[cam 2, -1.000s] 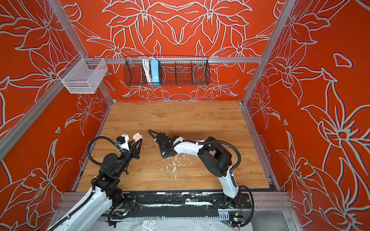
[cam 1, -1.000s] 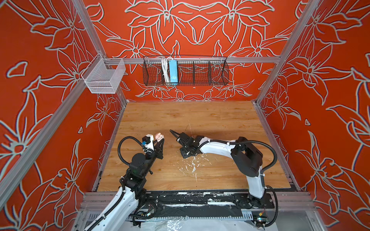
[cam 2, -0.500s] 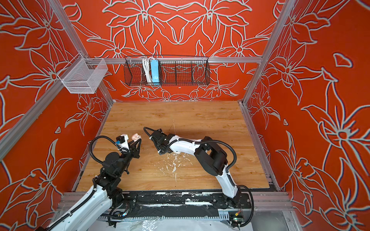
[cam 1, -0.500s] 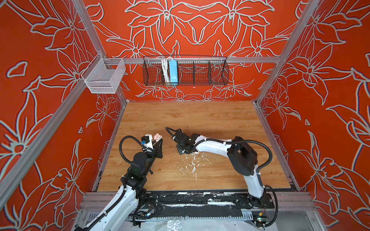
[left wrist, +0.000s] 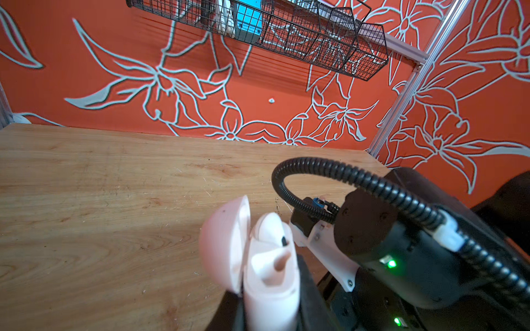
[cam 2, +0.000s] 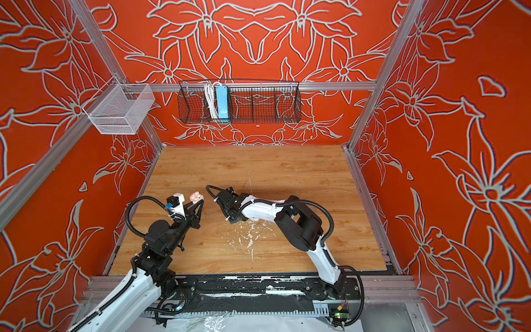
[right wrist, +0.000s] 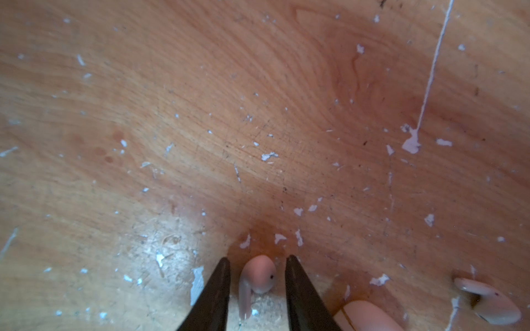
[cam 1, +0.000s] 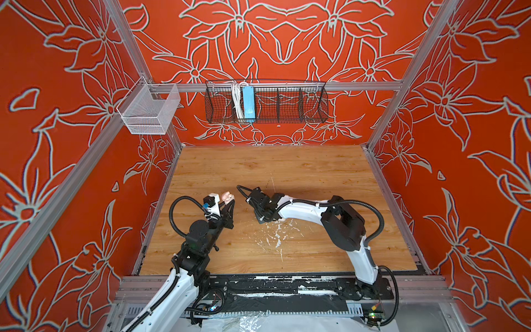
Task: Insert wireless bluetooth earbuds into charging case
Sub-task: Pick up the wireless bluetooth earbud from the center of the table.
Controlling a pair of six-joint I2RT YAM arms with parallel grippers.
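Note:
My left gripper (cam 1: pixel 228 202) (left wrist: pixel 272 309) is shut on the pale pink charging case (cam 1: pixel 227 197) (cam 2: pixel 196 196) (left wrist: pixel 269 275) and holds it above the table's left side. Its lid (left wrist: pixel 226 243) is swung open. One earbud (left wrist: pixel 272 226) sits in the case beside an empty socket. My right gripper (cam 1: pixel 260 220) (right wrist: pixel 258 259) is low over the wooden table (cam 1: pixel 316 172), open. Its two dark fingers straddle a pale earbud (right wrist: pixel 258 275) that lies on the wood, with a gap on each side. Another earbud (right wrist: pixel 487 301) lies further off.
A pale rounded object with a seam (right wrist: pixel 370 315) lies close beside the right fingers. White paint flecks (cam 1: pixel 275 235) dot the wood near the front. A black wire basket (cam 1: pixel 267 100) and a white mesh basket (cam 1: pixel 149 109) hang on the walls, well above the table.
My right arm has shifted a little to the left, towards the left arm. The left arm and the case have stayed where they were.

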